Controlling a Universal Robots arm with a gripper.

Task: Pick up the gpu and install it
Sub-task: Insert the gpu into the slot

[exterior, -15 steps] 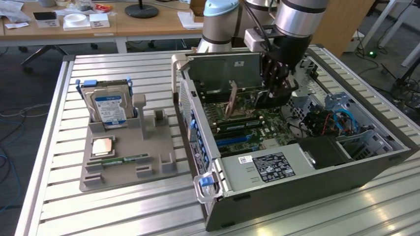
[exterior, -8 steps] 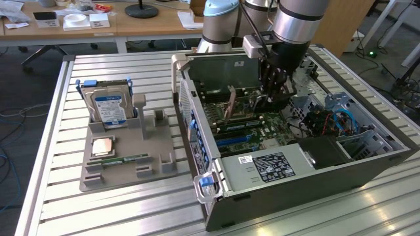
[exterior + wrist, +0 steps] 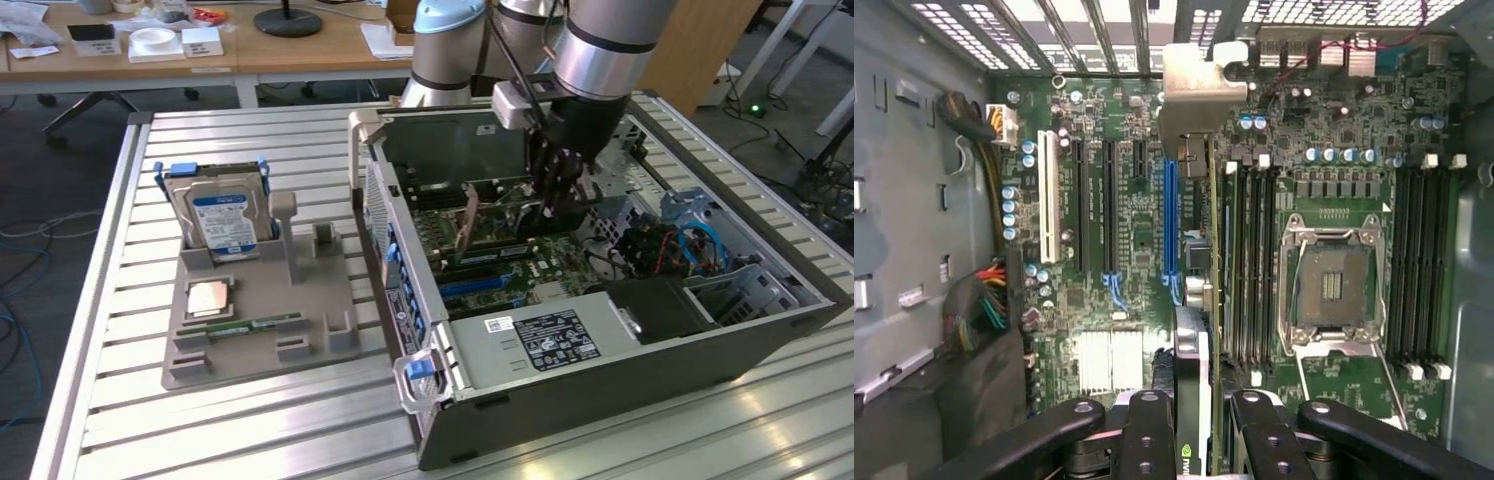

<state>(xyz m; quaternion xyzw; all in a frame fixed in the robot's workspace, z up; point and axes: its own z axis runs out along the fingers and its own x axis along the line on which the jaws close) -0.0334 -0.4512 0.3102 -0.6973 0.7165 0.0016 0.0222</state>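
While I hang inside the open computer case [image 3: 747, 330], my gripper [image 3: 1199, 415] grasps the gpu [image 3: 1192, 350] edge-on between my jaws; the motherboard's blue slot [image 3: 1170, 225] lies below, just beside the card.

1. Bare aluminium table [image 3: 94, 400], ribbed and brushed, catching a pale glare.
2. Sheet-metal case [image 3: 627, 375], painted dark grey and matt outside, with dull bare steel walls inside.
3. Glossy green motherboard [image 3: 1144, 250], its smooth plastic slots black, blue and white.
4. Green-board gpu [image 3: 1192, 350], seen edge-on, ending in a smooth silver metal bracket [image 3: 1199, 90] with a satin sheen.
5. Matt black pincer [image 3: 1194, 410], its links studded with shiny metal bolt heads.
6. Matt grey plastic tray [image 3: 254, 350], faintly rough.
7. Silver metal hard drive [image 3: 220, 220] with a glossy blue-white paper label.
8. Smooth silvery metal arm [image 3: 607, 40], softly gleaming.
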